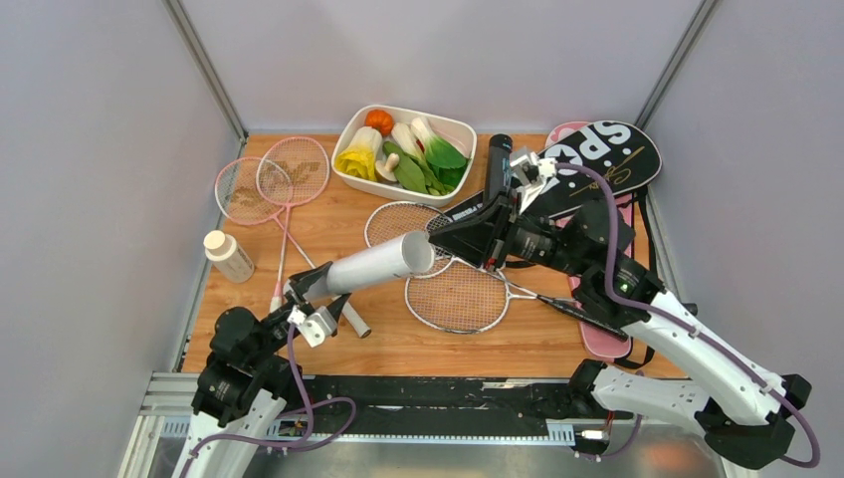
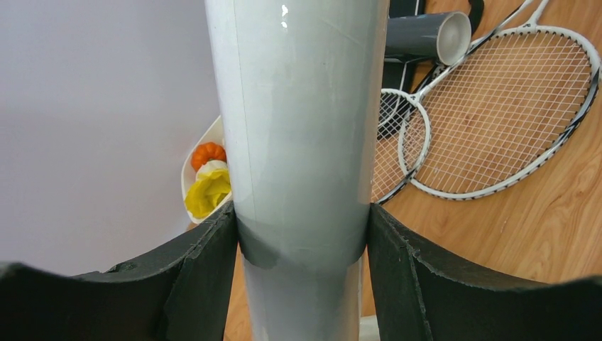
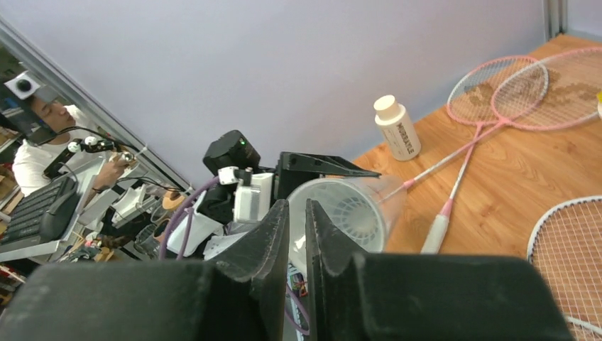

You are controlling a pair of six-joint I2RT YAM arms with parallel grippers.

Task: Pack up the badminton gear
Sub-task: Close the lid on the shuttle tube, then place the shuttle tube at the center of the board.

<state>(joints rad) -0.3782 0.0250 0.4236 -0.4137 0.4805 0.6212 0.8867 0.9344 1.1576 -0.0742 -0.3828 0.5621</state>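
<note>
Left gripper (image 1: 316, 299) is clamping the white tube (image 1: 376, 265) near its lower end, both pads pressing its sides in the left wrist view. The tube is hanging tilted above the table (image 1: 537, 339), its open mouth facing the right gripper (image 1: 440, 239). The right gripper's fingers (image 3: 273, 234) are standing almost together just before that mouth, a thin slit showing between them. Whether they are pinching anything cannot be told. Something white and ribbed is sitting inside the mouth, possibly a shuttlecock; the view is too blurred to confirm. Two silver racquets (image 1: 458, 297) are lying crossed beneath the tube. Pink racquets (image 1: 294, 171) are lying at the far left. The black tube (image 1: 497, 167) is lying beside the black cover (image 1: 609, 149).
</note>
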